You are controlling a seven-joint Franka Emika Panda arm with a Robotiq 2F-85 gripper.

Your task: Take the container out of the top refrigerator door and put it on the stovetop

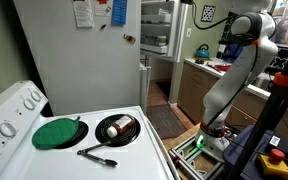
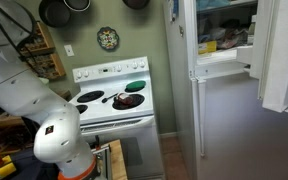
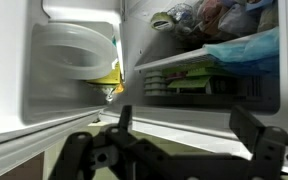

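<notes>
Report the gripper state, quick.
Gripper: open, jaws spread wide, holding nothing.

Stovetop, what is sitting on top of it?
On the stovetop: a round green disc, a shiny item on a black burner, and a dark utensil. Whatever lies under the disc is covered.

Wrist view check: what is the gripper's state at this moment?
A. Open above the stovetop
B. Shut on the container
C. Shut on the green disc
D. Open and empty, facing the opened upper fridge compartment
D: the gripper has its jaws spread wide with nothing between them, while the container sits untouched in the rack of the top refrigerator door.
</notes>
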